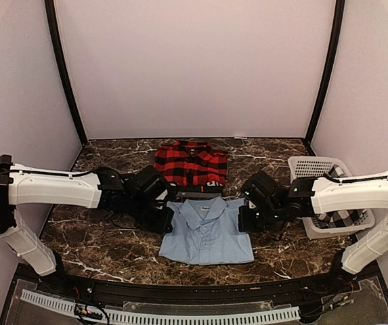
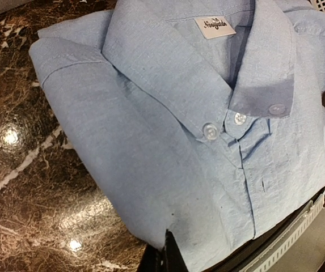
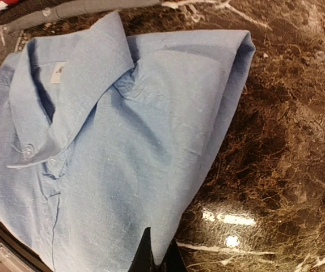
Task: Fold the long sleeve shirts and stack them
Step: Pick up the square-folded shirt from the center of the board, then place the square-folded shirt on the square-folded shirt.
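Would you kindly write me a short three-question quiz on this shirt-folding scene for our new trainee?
1. True or false: the light blue shirt lies stacked on the red-and-black plaid shirt.
2. Where is the black-and-white checked shirt? A: in the white basket. B: under the light blue shirt. C: on the plaid shirt.
3. Fill in: the left gripper and the right gripper each have their jaws shut on a side edge of the ___ shirt.

Key
1. False: it lies in front of the plaid shirt, nearer the arms.
2. A.
3. Light blue.
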